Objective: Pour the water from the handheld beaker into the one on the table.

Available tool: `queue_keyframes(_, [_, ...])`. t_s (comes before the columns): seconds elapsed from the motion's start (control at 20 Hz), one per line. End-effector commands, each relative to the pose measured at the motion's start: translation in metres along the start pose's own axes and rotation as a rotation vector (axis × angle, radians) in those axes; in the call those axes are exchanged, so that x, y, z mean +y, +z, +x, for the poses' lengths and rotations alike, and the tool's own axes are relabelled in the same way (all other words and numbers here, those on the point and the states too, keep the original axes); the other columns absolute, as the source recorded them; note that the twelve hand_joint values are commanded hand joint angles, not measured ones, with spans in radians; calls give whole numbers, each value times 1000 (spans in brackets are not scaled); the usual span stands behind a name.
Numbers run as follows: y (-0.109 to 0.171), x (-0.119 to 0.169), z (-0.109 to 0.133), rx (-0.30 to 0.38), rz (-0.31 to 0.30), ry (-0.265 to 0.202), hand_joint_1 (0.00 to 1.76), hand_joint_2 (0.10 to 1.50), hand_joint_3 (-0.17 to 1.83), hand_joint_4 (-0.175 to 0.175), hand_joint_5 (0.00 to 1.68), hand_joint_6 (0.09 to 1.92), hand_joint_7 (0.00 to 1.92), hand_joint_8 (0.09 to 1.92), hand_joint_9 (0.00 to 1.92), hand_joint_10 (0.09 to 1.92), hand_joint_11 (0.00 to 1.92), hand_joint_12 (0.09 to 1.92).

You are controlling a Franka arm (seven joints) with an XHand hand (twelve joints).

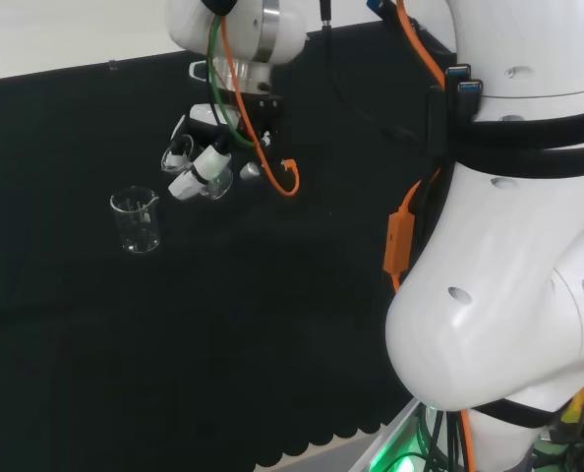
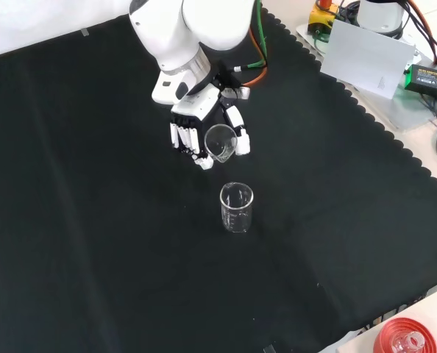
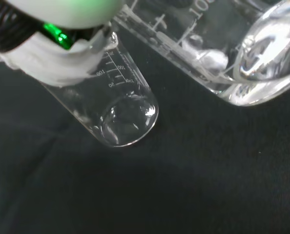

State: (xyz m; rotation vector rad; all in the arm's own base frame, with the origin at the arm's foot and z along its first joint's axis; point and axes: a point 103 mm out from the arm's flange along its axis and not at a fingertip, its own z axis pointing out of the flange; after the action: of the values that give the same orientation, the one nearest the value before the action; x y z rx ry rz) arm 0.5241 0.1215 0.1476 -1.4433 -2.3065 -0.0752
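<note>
A clear glass beaker [image 2: 237, 208] stands upright on the black cloth; in the head view this standing beaker [image 1: 137, 218] is left of the hand. The hand [image 2: 196, 131] hangs above and behind it, fingers curled round a second clear beaker [image 2: 221, 142] that is tipped over, its mouth turned toward the standing one. In the head view the hand [image 1: 202, 157] holds the tilted beaker [image 1: 213, 182] to the right of the standing beaker. The wrist view shows the held beaker [image 3: 233, 53] close and large, with the standing beaker [image 3: 120, 105] beyond it. I cannot tell how much water either holds.
The black cloth [image 2: 93, 243] spreads wide around the beakers. Its scalloped edge [image 2: 395, 140] runs along the right of the front view, with a grey box [image 2: 366, 59] and cables beyond it. A red ribbed stand [image 2: 406, 338] sits at the lower right corner.
</note>
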Motion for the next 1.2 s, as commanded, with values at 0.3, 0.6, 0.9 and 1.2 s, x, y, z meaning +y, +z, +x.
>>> queue_keyframes(0.3, [-7,8,14,-67,35,30,1143,651,592,175,1401,405,1593,87,1431,139,934,1063])
queue_keyframes(0.6, [-7,9,17,-76,31,45,1145,640,611,175,1404,408,1600,87,1444,125,978,1037])
queue_keyframes(0.9, [-9,8,19,-132,67,46,1146,638,614,175,1404,410,1605,87,1449,122,987,1033])
queue_keyframes(1.2, [-7,11,23,-147,79,47,1147,633,625,175,1403,417,1611,87,1460,111,1027,1014])
